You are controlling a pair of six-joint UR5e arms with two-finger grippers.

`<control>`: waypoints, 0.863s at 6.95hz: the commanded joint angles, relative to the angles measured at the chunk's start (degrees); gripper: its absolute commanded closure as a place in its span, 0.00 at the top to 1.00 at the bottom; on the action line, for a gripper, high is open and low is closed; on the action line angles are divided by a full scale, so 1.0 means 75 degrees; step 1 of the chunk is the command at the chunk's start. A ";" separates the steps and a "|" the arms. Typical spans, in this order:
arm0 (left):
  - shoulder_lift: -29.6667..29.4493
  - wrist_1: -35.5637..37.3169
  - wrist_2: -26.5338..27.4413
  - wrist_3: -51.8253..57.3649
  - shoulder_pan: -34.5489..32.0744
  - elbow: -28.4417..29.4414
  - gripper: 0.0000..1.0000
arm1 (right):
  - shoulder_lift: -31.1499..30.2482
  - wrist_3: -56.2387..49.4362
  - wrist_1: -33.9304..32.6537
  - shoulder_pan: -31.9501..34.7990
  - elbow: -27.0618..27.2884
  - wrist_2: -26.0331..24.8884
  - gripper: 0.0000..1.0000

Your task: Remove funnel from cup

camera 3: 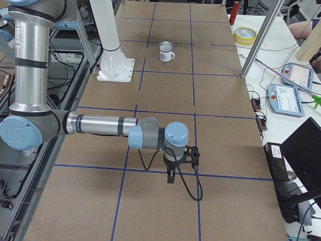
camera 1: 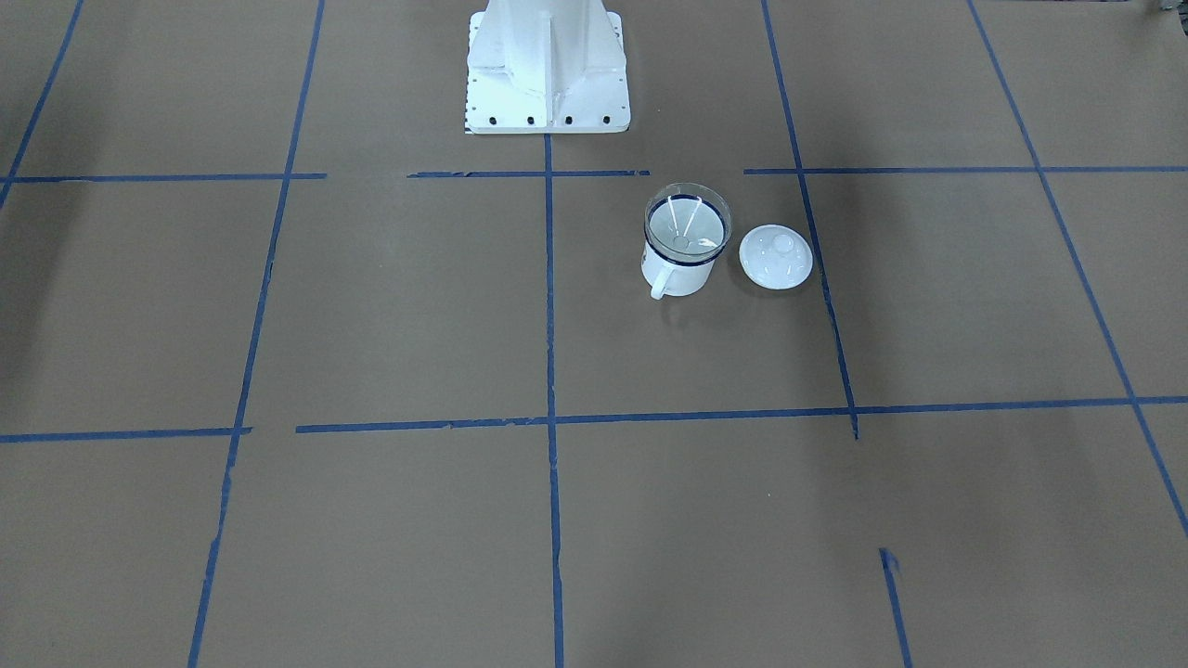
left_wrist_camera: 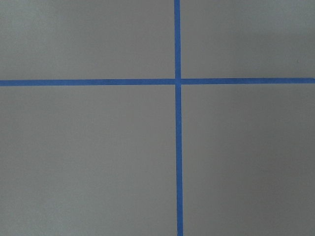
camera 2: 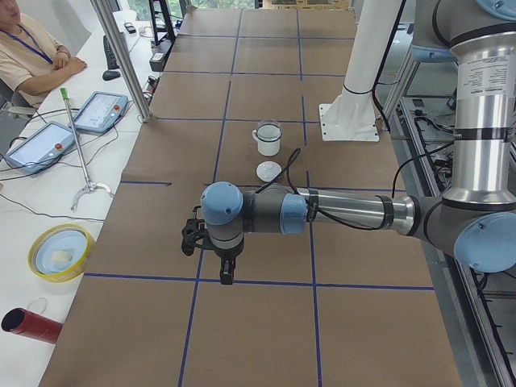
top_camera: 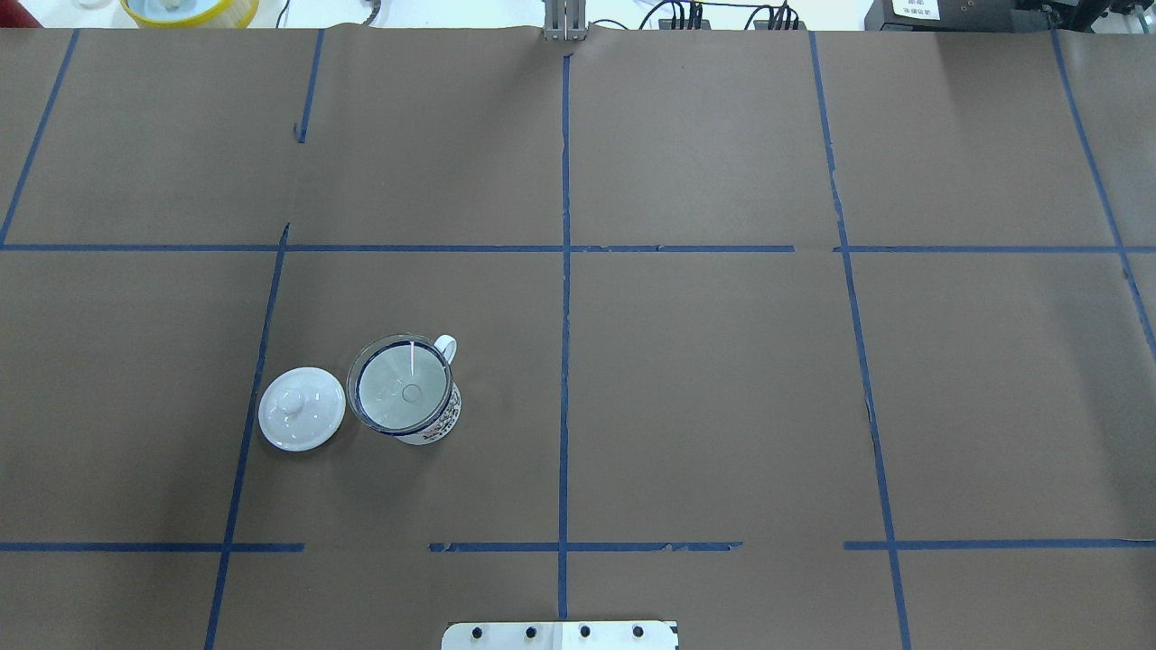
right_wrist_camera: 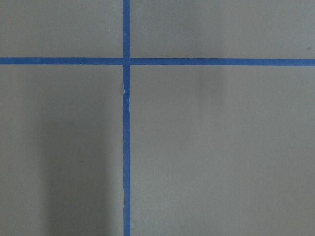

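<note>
A table (top_camera: 722, 406) covered in brown paper fills the scene, ruled into large squares by blue tape lines (top_camera: 565, 271); the white robot base (camera 1: 548, 74) stands at its near edge, in the middle.

Three small things sit together on the robot's left half, in the square just in front of the base and left of the centre line: one cup (camera 1: 682, 274), one funnel (camera 1: 688, 218) and one lid (camera 1: 776, 257).
- The cup is white with a dark blue rim and stands upright; its handle points away from the robot and a little to the right.
- The funnel is clear plastic and sits in the mouth of the cup, spout down; its wide rim rests on top and spreads slightly past the cup's rim all round.
- The lid is white and domed with a knob; it lies knob up on the paper just to the left of the cup, close but not touching.

Two arms are in view, both well apart from the cup – each reaches out low over an end of the table. The left gripper (camera 2: 227, 274) hangs pointing down over a tape line at the far left end; the right gripper (camera 3: 171, 176) does the same at the far right end. Both show only from the side cameras, small and dark, so whether their jaws are apart or together cannot be told; neither holds anything visible. Each wrist camera sees only brown paper and one crossing of two tape lines.
</note>
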 commanded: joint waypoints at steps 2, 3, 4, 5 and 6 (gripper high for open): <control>-0.0093 -0.0023 -0.0014 0.0129 -0.0087 0.0108 1.00 | 0.0000 0.0000 0.0000 0.0000 0.0000 0.0000 1.00; -0.0081 -0.0034 -0.0013 0.0129 -0.0087 0.0084 1.00 | 0.0000 0.0000 0.0000 0.0000 0.0000 0.0000 1.00; -0.0081 -0.0023 -0.0025 0.0117 -0.0087 0.0096 1.00 | 0.0000 0.0000 0.0000 0.0000 0.0000 0.0000 1.00; -0.0162 -0.0034 -0.0002 0.0024 -0.0087 0.0026 1.00 | 0.0000 0.0000 0.0000 0.0000 0.0000 0.0000 1.00; -0.0163 -0.0092 -0.0025 0.0023 -0.0087 0.0014 1.00 | 0.0000 0.0000 0.0000 0.0000 -0.0011 0.0000 1.00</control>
